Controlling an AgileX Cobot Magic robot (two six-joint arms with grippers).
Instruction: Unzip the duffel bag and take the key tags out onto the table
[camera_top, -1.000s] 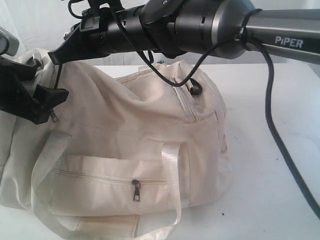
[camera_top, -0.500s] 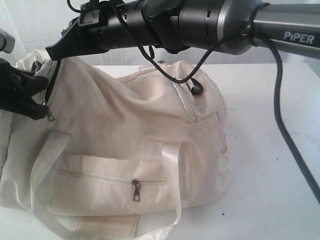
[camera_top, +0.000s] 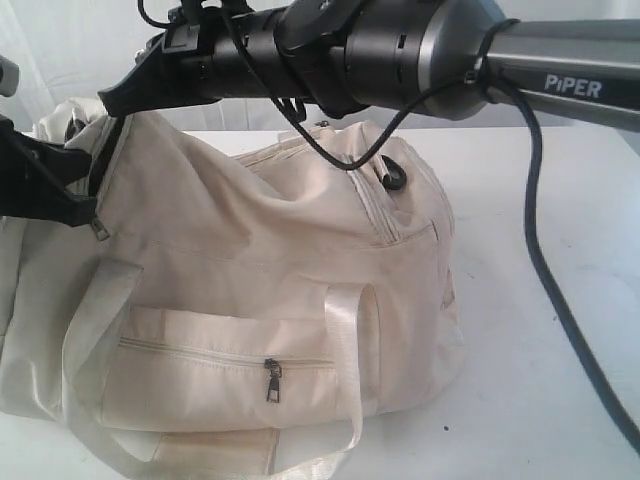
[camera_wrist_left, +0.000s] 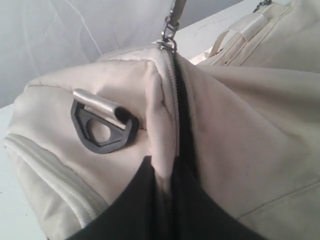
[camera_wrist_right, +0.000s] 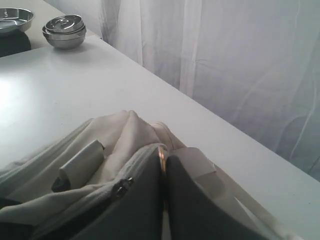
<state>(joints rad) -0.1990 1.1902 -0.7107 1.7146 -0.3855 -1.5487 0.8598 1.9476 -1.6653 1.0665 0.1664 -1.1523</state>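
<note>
Duffel bag (camera_top: 250, 250) and left tool (camera_top: 72, 190) partly beyond the exterior view's left edge.

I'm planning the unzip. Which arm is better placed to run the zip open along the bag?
Right: the right pincer looks shut on the zip pull, drawn taut at one end of the duffel bag. The left pincer pinches fabric beside the zip, anchoring it.

Cream duffel bag (camera_top: 280, 260) lies slumped on white table (camera_top: 530, 200), side pocket (camera_top: 200, 385) zipped
</note>
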